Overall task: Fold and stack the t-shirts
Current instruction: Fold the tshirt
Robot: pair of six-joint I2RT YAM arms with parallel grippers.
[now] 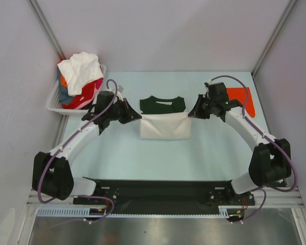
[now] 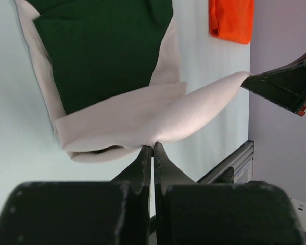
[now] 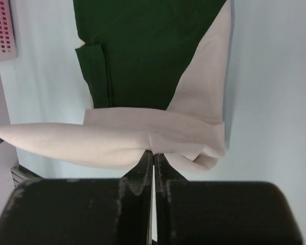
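The cream t-shirt with dark green shoulders (image 1: 164, 126) lies in the middle of the table, its cream lower half lifted and folded over toward the green top (image 1: 162, 104). My left gripper (image 1: 141, 117) is shut on the shirt's left corner; in the left wrist view (image 2: 153, 145) the cream cloth (image 2: 143, 120) is pinched at the fingertips. My right gripper (image 1: 189, 115) is shut on the right corner; in the right wrist view (image 3: 153, 152) the cream fold (image 3: 117, 138) sits in the jaws. An orange-red folded shirt (image 1: 242, 98) lies at the far right, also in the left wrist view (image 2: 231, 19).
A white slotted basket (image 1: 55, 99) at the far left holds a heap of white (image 1: 81, 70), red and other shirts. Grey walls close in both sides. The black rail (image 1: 163, 191) runs along the near edge.
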